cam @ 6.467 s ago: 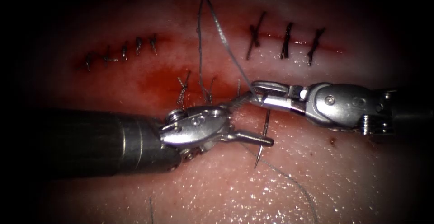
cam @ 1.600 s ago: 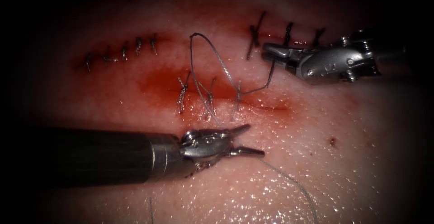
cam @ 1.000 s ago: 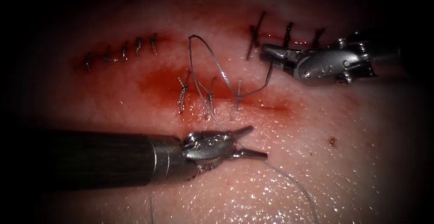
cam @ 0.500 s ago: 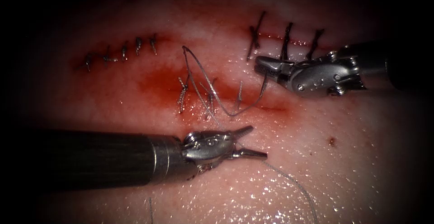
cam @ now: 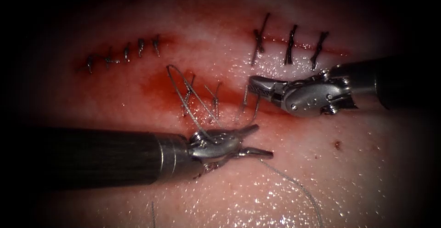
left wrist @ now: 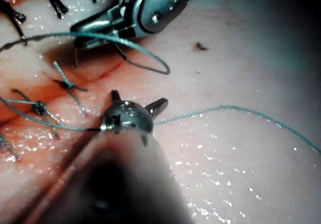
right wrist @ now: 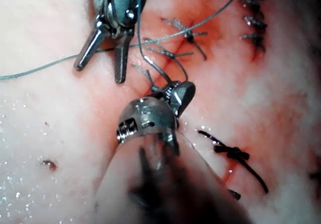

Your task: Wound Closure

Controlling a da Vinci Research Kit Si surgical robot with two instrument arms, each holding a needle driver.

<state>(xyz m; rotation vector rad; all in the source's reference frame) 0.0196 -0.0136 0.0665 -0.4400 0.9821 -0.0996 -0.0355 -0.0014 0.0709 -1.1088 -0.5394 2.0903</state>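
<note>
Nearest, the left arm's steel needle driver (cam: 250,140) waits below the cut, jaws spread, holding nothing. Beyond it, the right arm's steel needle driver (cam: 257,84) has carried the thin curved needle (cam: 256,107), clamped near its tail, down to the glistening pink tissue (cam: 358,173); grey-green thread (cam: 183,94) now loops slack over the central stitches.

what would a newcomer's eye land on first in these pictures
The two steel tools over the wet red tissue: the left tool, open and holding nothing, sits below the cut, and the right tool is shut on the curved needle at the cut's right end. Next, the thread loops over the left tool, and rows of dark stitches lie above.
</note>
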